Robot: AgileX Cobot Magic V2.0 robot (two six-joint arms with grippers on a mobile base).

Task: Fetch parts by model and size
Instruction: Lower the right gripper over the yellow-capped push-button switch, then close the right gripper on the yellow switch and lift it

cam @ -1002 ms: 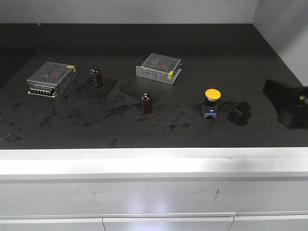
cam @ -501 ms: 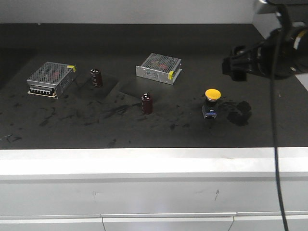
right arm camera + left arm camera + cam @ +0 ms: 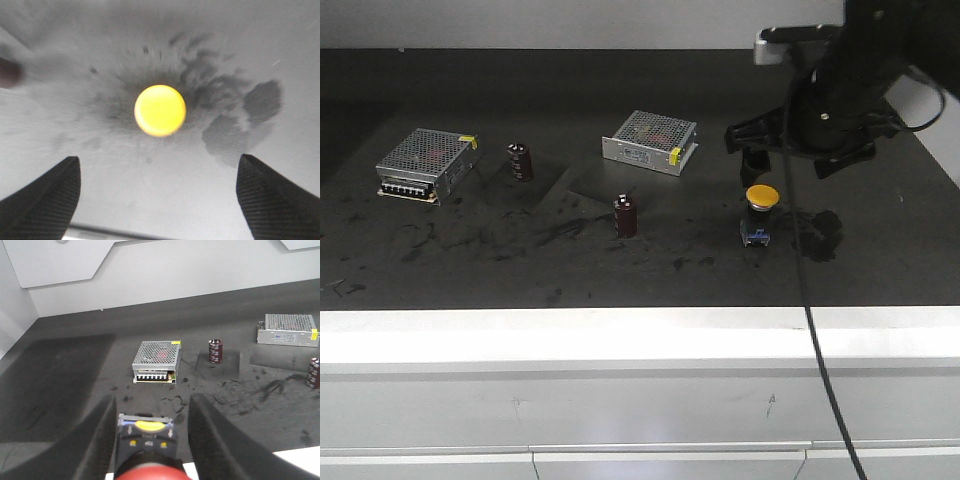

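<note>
Red cap first: the red button (image 3: 147, 472) sits right under the left wrist camera, its black body pinched between the fingers of the left gripper (image 3: 150, 440), so that part is already in hand and off the table (image 3: 620, 285). Your job now is the yellow button (image 3: 761, 195), which stands upright on the dark top near the front right, just beside a dark stain (image 3: 817, 235). The right gripper (image 3: 798, 150) hangs above and slightly behind it, fingers spread wide; in its wrist view the yellow cap (image 3: 160, 110) lies ahead of the open fingertips rather than between them. I'd bring the wrist forward until the cap sits midway, then come straight down past the wide cap and close on the black body, since the rounded cap would likely slip. Keep the descent slow; the button looks light and easy to topple. Farther back, leave the two capacitors (image 3: 625, 215) and the two metal boxes (image 3: 650, 141) alone. Compared with half a second ago, the right arm has swung in from the right rear to above the button; the button itself has not moved.
</note>
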